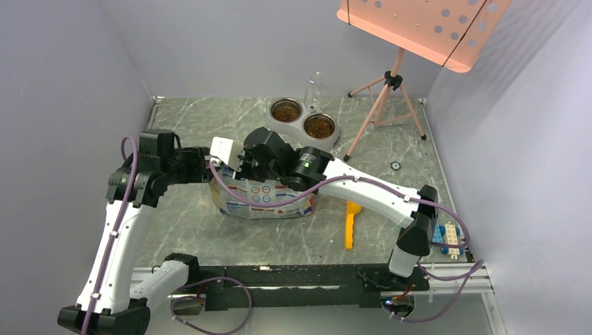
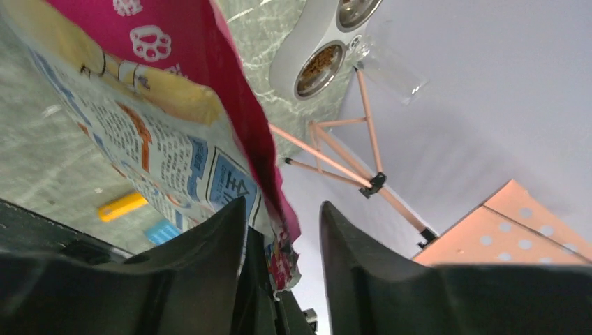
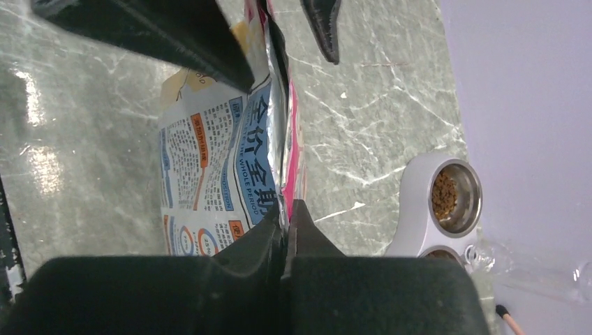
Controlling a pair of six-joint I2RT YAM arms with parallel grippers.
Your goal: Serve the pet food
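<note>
Marble-grey desk: pet-food bag top edge pinched by right tool; left tool set wide astride it, best closed squarely on edge.

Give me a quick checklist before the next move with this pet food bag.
1. Right hand shut on top edge of the bag: ok.
2. Left hand gripping that edge: not ok, jaws open around it.
3. Bag mouth closed: cannot tell.
4. Pet food in both wells of the double bowl: ok.
5. Yellow scoop lying apart from the bag: ok.
</note>
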